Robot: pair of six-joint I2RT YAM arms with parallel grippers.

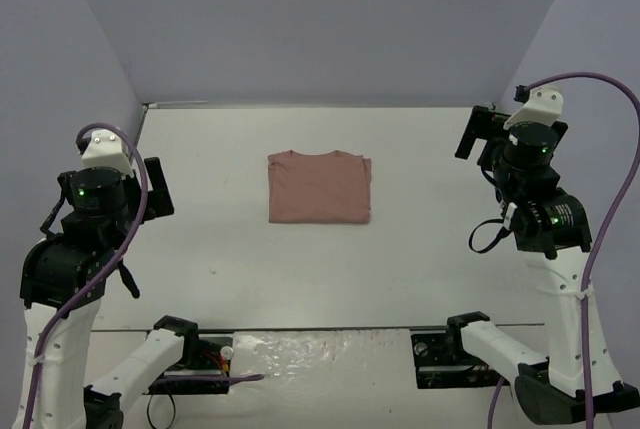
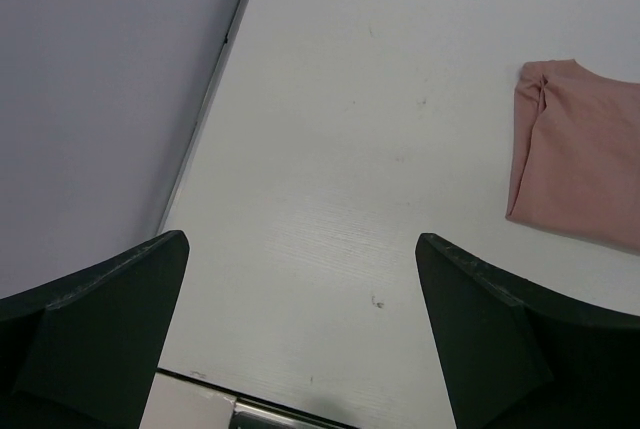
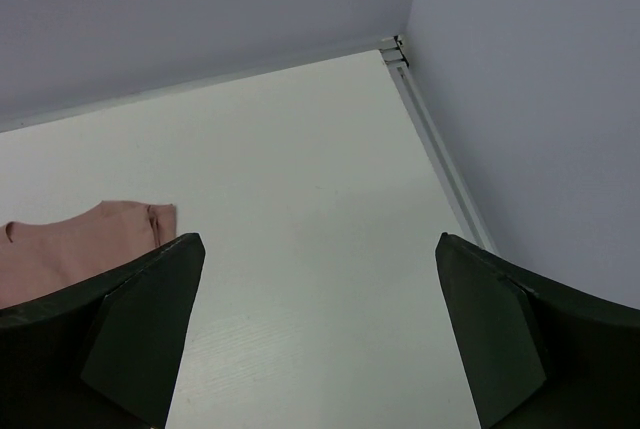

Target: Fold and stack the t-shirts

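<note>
A dusty-pink t-shirt [image 1: 320, 187] lies folded into a neat rectangle at the middle of the white table, collar edge toward the back; no print shows. My left gripper [image 1: 156, 189] hangs raised at the table's left side, well apart from the shirt. In the left wrist view its jaws [image 2: 300, 239] stand wide open over bare table, with the t-shirt [image 2: 585, 159] off to the right. My right gripper [image 1: 478, 134] is raised at the right side. It is open and empty [image 3: 320, 239], and the t-shirt [image 3: 70, 244] peeks in at the left.
The white table [image 1: 430, 249] is walled in by grey-lilac panels on the left, back and right. The back right corner [image 3: 398, 49] shows in the right wrist view. Both arm bases and black mounts [image 1: 190, 349] sit along the near edge.
</note>
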